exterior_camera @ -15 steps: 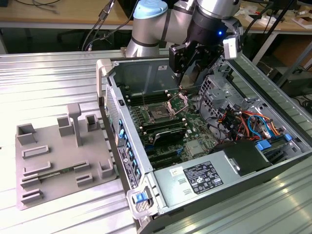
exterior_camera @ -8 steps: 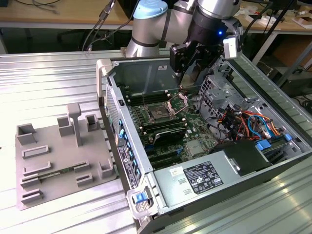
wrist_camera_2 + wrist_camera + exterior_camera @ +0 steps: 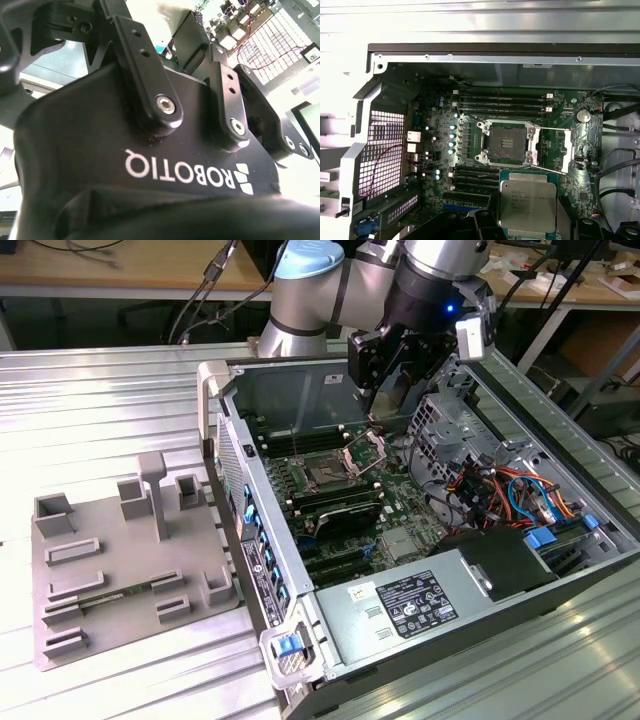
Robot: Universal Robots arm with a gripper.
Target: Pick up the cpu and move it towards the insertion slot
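From the exterior view, the gripper [image 3: 392, 380] hangs over the open computer case [image 3: 420, 540], just above the far end of the motherboard, with the insertion slot [image 3: 332, 472] below it and a little toward the exterior view's left. In the second wrist view the gripper's black body [image 3: 150, 170] looms close. In the first wrist view, the cpu [image 3: 528, 203] sits pinched between the fingers [image 3: 485, 226], silvery top showing, just beside the open insertion slot [image 3: 506, 143].

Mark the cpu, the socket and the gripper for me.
cpu [image 3: 527, 205]: first wrist view, middle of its silvery top.
socket [image 3: 507, 143]: first wrist view, centre of the dark square.
gripper [image 3: 393, 375]: exterior view, between its fingertips above the open case.
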